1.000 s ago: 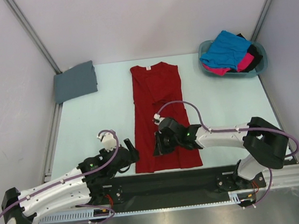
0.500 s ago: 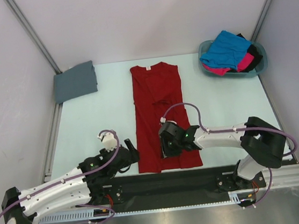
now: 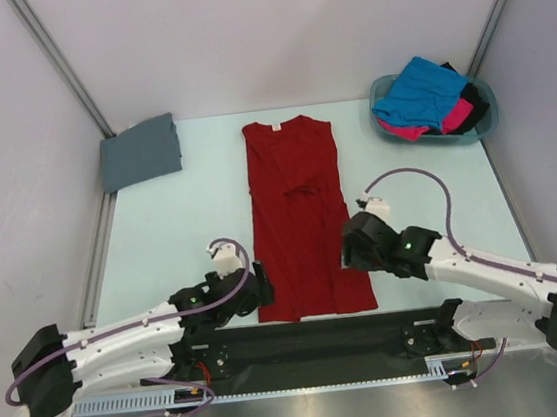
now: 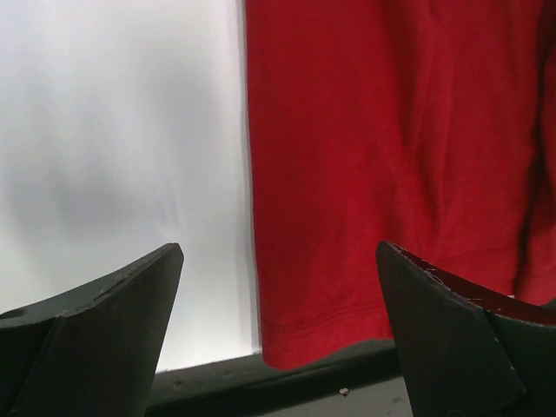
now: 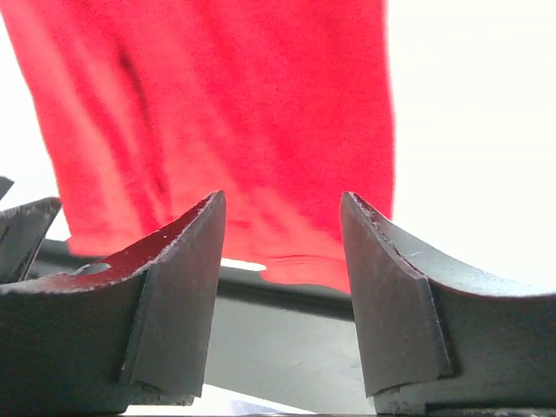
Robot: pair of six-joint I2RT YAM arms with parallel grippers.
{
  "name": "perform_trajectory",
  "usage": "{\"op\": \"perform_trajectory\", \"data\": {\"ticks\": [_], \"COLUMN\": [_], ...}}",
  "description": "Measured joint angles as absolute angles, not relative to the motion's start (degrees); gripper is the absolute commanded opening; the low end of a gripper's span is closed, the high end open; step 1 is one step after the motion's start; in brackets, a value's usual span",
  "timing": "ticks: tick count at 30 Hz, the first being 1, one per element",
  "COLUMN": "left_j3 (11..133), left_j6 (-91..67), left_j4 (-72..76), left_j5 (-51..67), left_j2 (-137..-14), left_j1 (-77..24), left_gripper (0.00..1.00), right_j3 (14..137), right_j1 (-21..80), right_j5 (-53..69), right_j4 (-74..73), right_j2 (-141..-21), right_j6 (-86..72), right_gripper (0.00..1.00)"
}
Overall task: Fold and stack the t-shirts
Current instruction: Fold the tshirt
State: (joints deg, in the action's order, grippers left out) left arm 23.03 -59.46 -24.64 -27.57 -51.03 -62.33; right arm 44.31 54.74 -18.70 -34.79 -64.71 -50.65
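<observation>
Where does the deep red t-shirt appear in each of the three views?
Top external: the deep red t-shirt lies flat at the centre of the table.
Left wrist: the t-shirt fills the upper right.
Right wrist: the t-shirt fills the upper left and centre.
Shared landmark: its bottom hem beside the black rail.

Five t-shirts (image 3: 298,216), one basket (image 3: 489,104)

Left arm (image 3: 122,339) lies low and stretched out, wrist angled down. Left gripper (image 4: 278,248) points downward, jaws wide apart. Right arm (image 3: 487,270) is also low and stretched out. Right gripper (image 5: 283,198) points downward, jaws parted. The two grippers are near each other, not touching.
</observation>
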Motion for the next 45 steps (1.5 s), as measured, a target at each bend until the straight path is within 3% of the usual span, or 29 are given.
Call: {"op": "perform_trajectory", "data": {"ticks": [5, 17, 21, 39, 42, 45], "left_j3": [20.69, 20.32, 18.81, 13.43, 13.43, 13.43], "left_j6": [-58.39, -58.50, -59.53, -66.15, -67.59, -69.10], "left_j4": [-16.97, -10.13, -7.68, -7.16, -7.62, -8.51], "left_j5": [-24.73, -21.19, -19.92, -14.37, -13.87, -13.21], "left_j2": [-56.73, -58.85, -57.98, -51.55, -52.18, -52.88], "left_j1": [-62.15, -61.84, -61.84, -65.17, -66.65, -67.79], "left_gripper": [1.00, 0.99, 0.94, 0.54, 0.38, 0.15], "right_j3": [36.60, 29.12, 26.26, 19.51, 18.79, 18.44], "right_j1": [48.73, 46.28, 45.69, 46.46, 47.68, 48.56], "right_j5": [-17.96, -12.53, -10.13, -0.99, -0.62, -0.71], "right_j4": [-36.47, -34.46, -32.67, -21.96, -22.46, -24.36], "right_j2": [-58.89, -57.78, -56.64, -51.48, -50.11, -48.82], "right_j6": [-51.22, -52.58, -53.47, -59.11, -60.49, -61.36], "right_gripper": [0.60, 0.60, 0.60, 0.55, 0.49, 0.24]}}
